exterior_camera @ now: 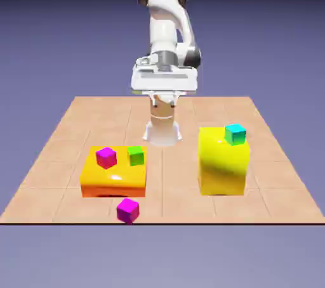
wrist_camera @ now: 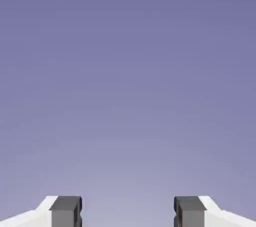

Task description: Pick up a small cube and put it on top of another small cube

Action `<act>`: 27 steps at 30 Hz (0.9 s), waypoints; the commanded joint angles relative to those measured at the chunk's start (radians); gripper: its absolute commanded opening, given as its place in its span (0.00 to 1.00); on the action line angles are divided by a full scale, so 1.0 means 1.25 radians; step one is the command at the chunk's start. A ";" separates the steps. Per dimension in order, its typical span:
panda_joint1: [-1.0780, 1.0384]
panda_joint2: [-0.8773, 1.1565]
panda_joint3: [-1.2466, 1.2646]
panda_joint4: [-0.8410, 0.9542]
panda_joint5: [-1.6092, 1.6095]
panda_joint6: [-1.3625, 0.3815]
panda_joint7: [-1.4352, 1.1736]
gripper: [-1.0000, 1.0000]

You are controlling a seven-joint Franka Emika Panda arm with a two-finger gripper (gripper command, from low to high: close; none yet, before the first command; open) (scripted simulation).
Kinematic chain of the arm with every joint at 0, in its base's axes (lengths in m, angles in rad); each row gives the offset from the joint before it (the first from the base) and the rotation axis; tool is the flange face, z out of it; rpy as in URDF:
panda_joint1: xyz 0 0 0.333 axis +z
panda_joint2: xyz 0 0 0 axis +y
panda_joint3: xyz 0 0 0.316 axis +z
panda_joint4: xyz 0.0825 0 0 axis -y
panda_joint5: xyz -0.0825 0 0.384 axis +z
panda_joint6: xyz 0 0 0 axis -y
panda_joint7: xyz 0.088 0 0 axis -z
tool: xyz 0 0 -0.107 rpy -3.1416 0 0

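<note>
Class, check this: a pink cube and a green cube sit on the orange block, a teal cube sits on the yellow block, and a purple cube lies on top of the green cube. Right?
One error: the purple cube lies on the table, in front of the orange block, not on the green cube. The exterior view shows it. The rest holds: pink cube and green cube on the orange block, teal cube on the yellow block.

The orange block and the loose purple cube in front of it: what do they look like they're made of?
Both are rendered, so this is only how they look. The orange block seems glossy plastic or lacquer: a bright highlight streaks its top and front edge. The small purple cube on the tiled table also looks like smooth, shiny plastic, with clean facets and lighter top. No grain or texture shows on either.
</note>
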 commanded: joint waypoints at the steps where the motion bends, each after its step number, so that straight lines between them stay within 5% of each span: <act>1: 0.011 0.029 -0.012 0.020 -0.008 -0.021 -0.020 0.50; 27: 0.286 0.783 -0.329 0.536 -0.225 -0.557 -0.540 0.50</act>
